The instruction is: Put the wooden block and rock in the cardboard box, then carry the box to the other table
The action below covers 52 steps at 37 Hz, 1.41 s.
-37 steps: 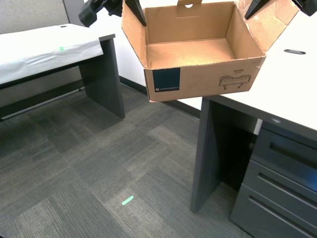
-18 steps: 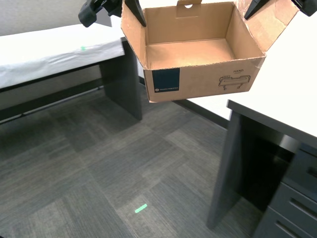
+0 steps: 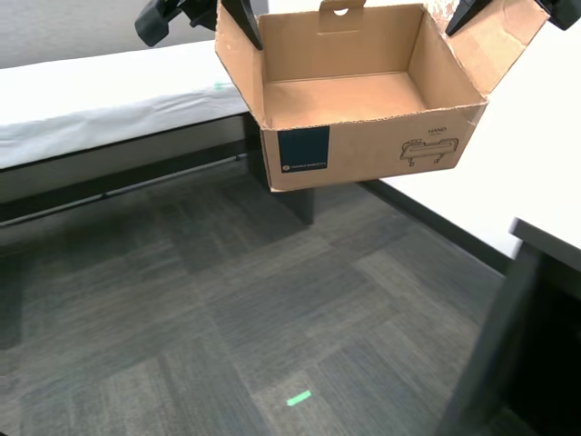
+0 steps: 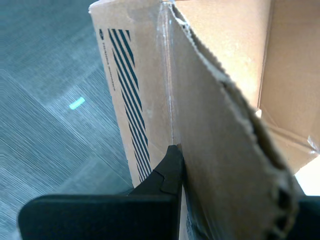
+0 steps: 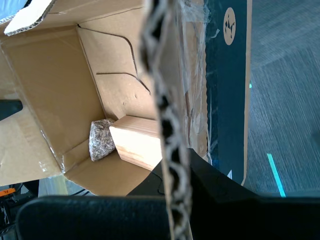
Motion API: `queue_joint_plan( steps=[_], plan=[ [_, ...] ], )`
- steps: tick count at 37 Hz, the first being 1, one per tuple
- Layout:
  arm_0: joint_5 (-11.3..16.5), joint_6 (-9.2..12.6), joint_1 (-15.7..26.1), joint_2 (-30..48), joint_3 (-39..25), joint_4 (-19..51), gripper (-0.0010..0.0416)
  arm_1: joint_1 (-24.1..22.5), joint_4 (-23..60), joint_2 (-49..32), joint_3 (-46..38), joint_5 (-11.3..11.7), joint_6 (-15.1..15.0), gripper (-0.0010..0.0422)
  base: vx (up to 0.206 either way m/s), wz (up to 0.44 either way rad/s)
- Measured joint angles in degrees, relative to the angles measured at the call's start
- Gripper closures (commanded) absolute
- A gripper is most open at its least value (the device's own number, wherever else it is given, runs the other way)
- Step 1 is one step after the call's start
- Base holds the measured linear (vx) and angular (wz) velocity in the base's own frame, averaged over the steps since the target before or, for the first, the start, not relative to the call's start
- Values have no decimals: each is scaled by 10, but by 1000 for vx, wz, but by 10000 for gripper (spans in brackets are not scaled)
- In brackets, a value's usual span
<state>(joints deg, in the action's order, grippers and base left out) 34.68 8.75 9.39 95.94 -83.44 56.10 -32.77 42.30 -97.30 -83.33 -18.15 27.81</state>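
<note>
The cardboard box (image 3: 363, 136) hangs in the air, open at the top, with its blue label and line drawing facing the exterior view. Two arms hold it by its side walls, one at the exterior view's upper left (image 3: 182, 14) and one at its upper right (image 3: 481, 11). My first gripper (image 5: 175, 170) is shut on a wall edge of the box (image 5: 55, 90). Inside, in a corner, the wooden block (image 5: 137, 140) lies against the rock (image 5: 101, 139). My second gripper (image 4: 179, 162) is shut on the opposite wall (image 4: 215, 125). The other table (image 3: 91, 91), white-sheeted, stands behind the box.
Grey carpet tiles (image 3: 227, 318) lie below the box, with a green tape mark (image 3: 298, 398) on them. A dark desk corner (image 3: 545, 241) shows at the exterior view's lower right. Another green mark (image 3: 221, 86) sits on the white sheet.
The camera has moved: the white-sheeted table has slid toward the exterior view's right, and the desk with drawers has almost left the view. The box stays held the same way.
</note>
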Motion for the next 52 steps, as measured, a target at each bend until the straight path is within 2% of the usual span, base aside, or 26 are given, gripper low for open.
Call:
queue_joint_plan(
  steps=[11,16,20,28,39,52],
  plan=[
    [0,-1,0,0,0,-1,406,0,2,24,0,-4,-15,413,137,253],
    [0,1,0,0,0,0,406,0,0,24,0,-3,-30,413,134,212],
    [5,1,0,0,0,0,406,0,-1,23,0,-3,-53,413,134,193],
    [7,2,0,0,0,-1,406,0,-31,23,0,1,-65,413,135,153],
    [7,1,0,0,0,-2,406,0,-36,23,0,0,-61,413,137,88],
    [6,-1,0,0,0,-14,406,0,-39,23,0,0,-22,413,137,79]
  ],
)
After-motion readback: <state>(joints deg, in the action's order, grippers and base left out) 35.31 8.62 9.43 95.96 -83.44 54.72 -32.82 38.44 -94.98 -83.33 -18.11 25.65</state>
